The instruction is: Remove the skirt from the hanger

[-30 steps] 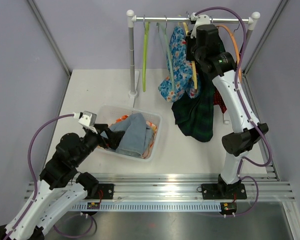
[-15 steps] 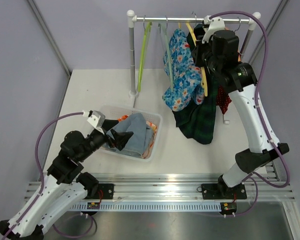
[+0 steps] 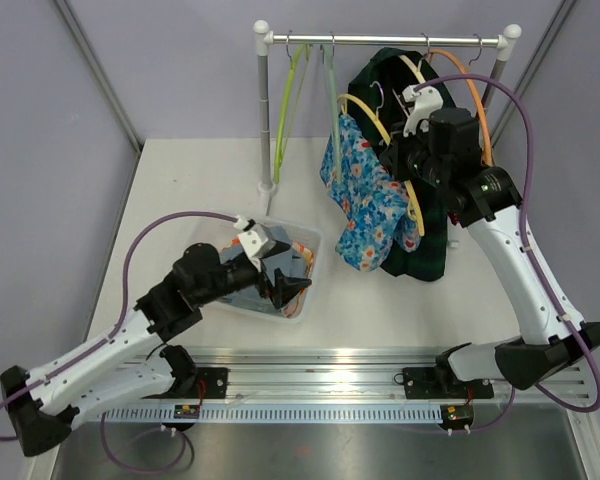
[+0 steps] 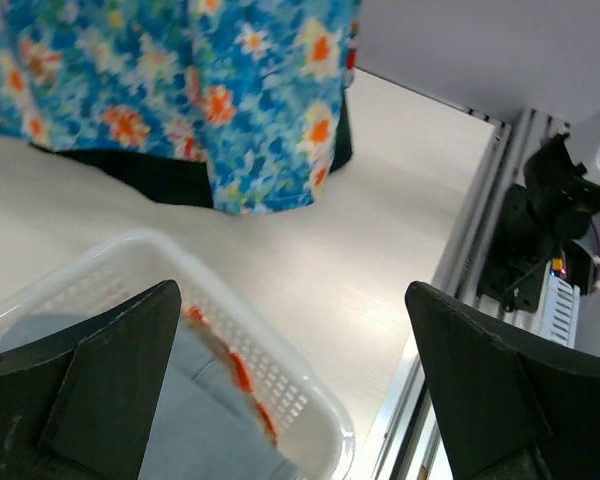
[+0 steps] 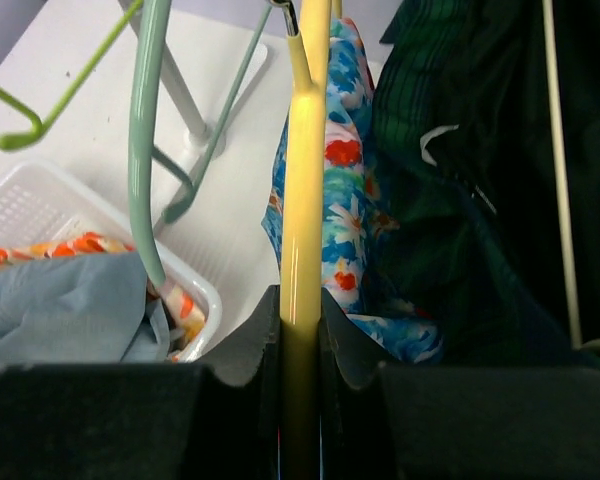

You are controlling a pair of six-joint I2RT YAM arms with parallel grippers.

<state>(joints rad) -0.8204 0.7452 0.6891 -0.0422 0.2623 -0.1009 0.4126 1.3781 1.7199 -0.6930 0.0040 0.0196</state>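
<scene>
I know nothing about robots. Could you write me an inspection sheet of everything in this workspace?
Surface: white table, no spills seen.
Job's things: floral skirt hangs on the yellow hanger, which looks off the rack rail.
Clutter: dark plaid garment beside the skirt; green hanger, teal hanger, orange hanger; basket holding denim.
Claws: right claw shut on the yellow hanger; left claw open above the basket.
Cables: purple cable loops from each arm.
Surroundings: plain walls; nothing else seen.

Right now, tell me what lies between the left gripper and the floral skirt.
The left wrist view shows it: past the open left gripper comes the white basket rim, then bare table up to the hem of the floral skirt.
</scene>
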